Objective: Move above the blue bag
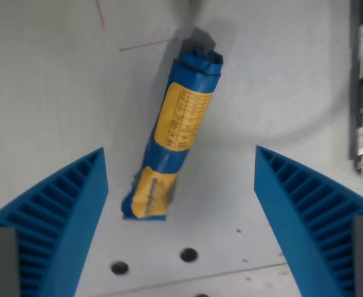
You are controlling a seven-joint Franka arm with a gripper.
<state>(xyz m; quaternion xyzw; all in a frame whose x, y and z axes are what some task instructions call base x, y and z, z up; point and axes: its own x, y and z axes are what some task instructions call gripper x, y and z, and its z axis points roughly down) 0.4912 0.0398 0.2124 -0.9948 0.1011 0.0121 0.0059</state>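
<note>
- Right, gripper point(180, 162) spread wide, holding nothing
- Bag point(175, 133) lies tilted on the table point(45, 80), its lower end between the fingers point(64, 210)

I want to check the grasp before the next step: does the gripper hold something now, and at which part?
Nothing is held. The gripper is open, and the blue bag lies on the table between its fingers, touching neither.

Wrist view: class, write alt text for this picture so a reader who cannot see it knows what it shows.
A rolled blue bag with yellow labels lies slanted on a white table, seen from above between the two blue fingers of an open gripper. Small dark holes mark the table near the bottom edge.
</note>
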